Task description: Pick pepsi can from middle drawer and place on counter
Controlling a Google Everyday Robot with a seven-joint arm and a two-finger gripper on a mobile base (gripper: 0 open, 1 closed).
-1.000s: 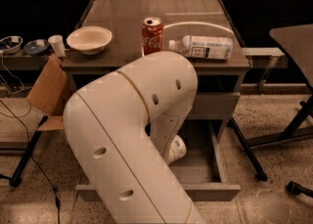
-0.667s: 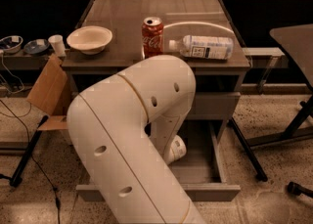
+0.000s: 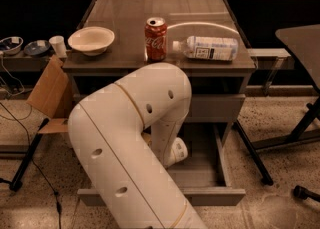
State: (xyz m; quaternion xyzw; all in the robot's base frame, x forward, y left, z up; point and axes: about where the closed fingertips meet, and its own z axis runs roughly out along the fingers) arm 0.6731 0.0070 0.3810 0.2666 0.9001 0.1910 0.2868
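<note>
Camera view: the white arm (image 3: 130, 138) folds sharply, reaching down into the open middle drawer (image 3: 220, 196). Its claw sits hidden behind it, so I cannot tell its state.

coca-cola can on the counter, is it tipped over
No, the Coca-Cola can stands upright on the counter; the gripper is out of sight, down in the open drawer behind the arm.

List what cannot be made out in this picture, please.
Claw: camera view, hidden behind the arm, which reaches down into the open drawer.
Pepsi can: not visible; the arm covers much of the drawer's inside.
Bottle label: text too small to read.
</note>
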